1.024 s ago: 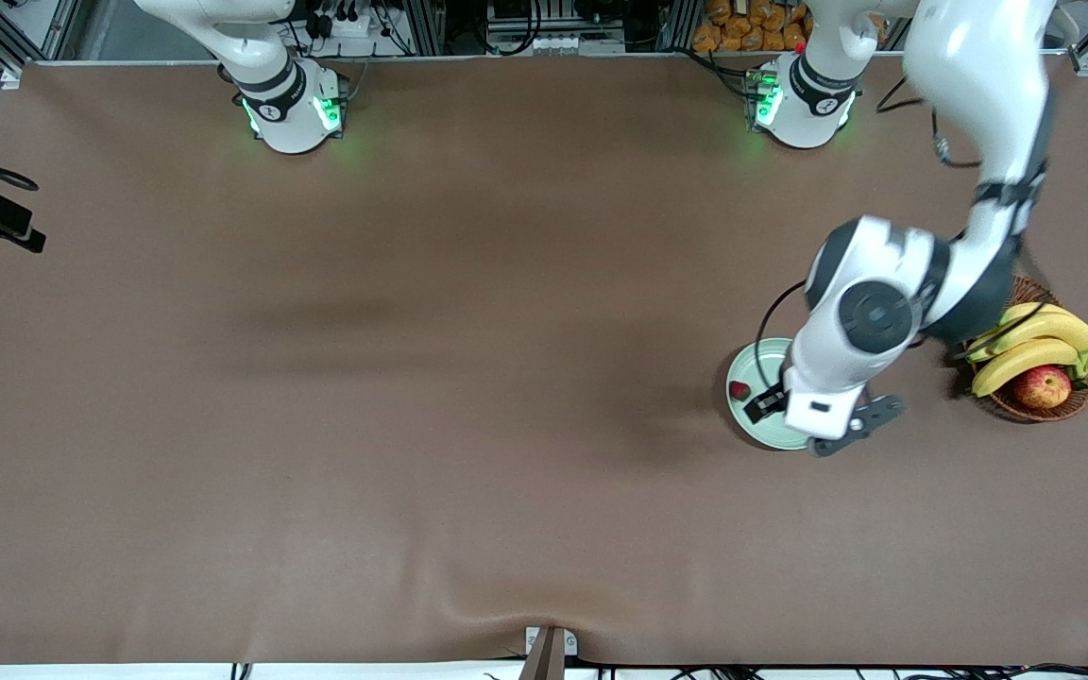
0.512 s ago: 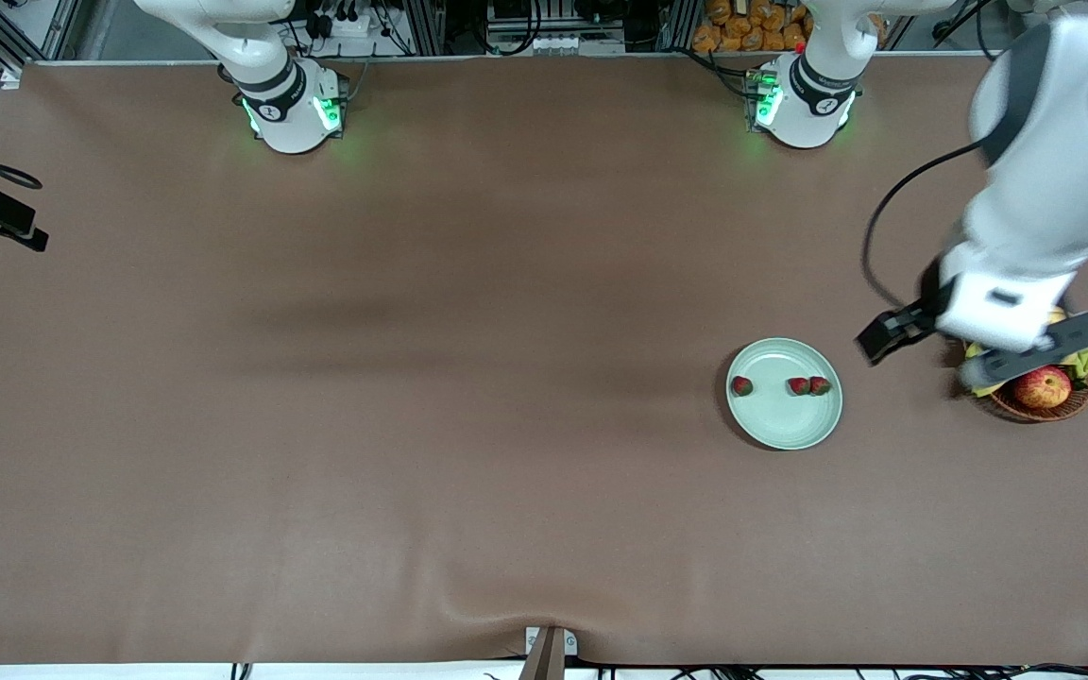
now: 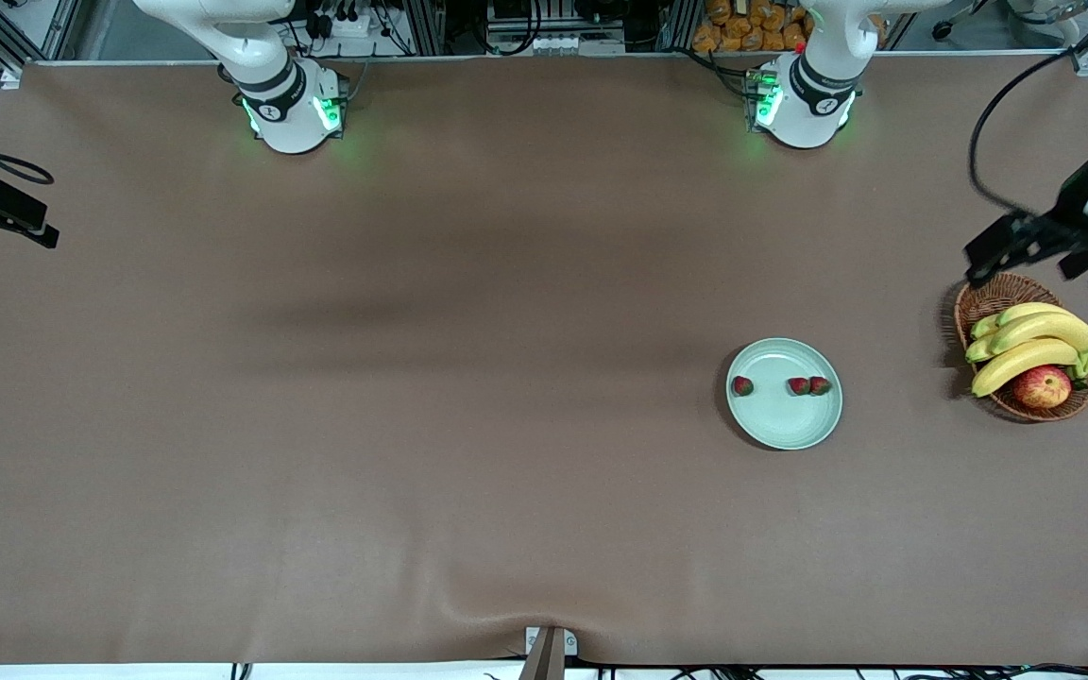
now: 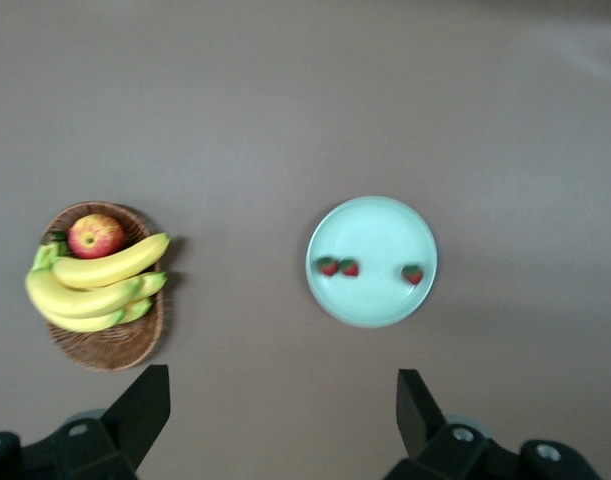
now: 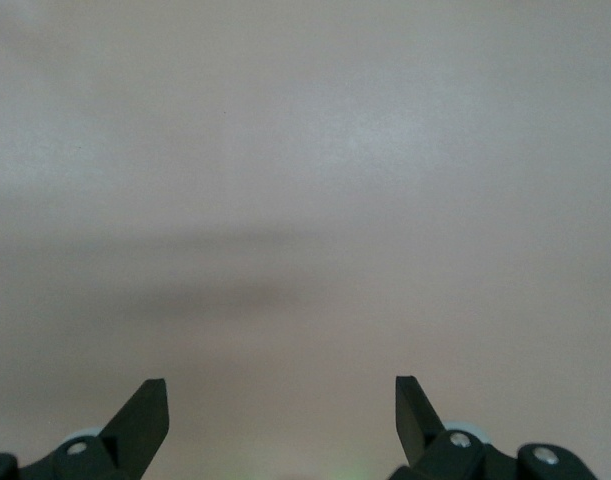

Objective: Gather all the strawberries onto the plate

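Front view: three strawberries (image 3: 797,385) are seen resting on the plate (image 3: 783,425), both the left gripper (image 3: 1040,247) and right gripper (image 5: 282,420) are spread empty, so only a stray knock could roll berries off.

Table cover (image 3: 412,425): matt brown cloth, slightly rippled. Plate (image 3: 783,420): smooth, faint sheen. Basket (image 3: 988,300): rough woven wicker. Bananas (image 3: 1035,331): glossy.

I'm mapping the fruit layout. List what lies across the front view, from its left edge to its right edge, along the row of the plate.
lone strawberry → pair of strawberries, all three on the plate → basket holding bananas and an apple.
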Controlling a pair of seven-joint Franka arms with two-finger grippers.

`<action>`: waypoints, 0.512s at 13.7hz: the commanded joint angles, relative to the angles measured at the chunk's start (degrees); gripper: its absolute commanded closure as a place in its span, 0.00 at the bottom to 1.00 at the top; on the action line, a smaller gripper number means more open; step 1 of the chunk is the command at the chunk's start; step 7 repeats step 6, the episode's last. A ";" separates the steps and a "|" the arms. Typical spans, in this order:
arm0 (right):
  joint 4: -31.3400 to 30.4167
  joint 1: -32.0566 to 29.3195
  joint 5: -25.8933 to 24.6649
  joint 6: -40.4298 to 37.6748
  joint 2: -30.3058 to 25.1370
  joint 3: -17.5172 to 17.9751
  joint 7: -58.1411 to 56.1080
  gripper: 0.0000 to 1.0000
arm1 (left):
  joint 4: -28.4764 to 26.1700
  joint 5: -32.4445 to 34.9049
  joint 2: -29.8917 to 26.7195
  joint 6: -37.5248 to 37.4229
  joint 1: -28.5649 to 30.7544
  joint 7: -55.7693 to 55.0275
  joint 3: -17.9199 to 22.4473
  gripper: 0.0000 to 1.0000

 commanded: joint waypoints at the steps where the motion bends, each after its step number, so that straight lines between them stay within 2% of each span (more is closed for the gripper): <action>1: -1.10 0.93 -0.96 -0.07 -1.30 0.01 0.83 0.00 | -5.46 -3.83 -5.81 -1.83 0.49 5.59 2.30 0.00; 3: -1.10 1.20 -0.96 -0.16 -1.30 0.01 0.83 0.00 | -9.87 -5.34 -8.73 -1.13 0.49 5.68 2.75 0.00; 7: -1.10 1.29 -0.96 -0.16 -1.30 0.01 0.83 0.00 | -9.70 -5.78 -8.29 -1.12 0.05 5.59 2.83 0.00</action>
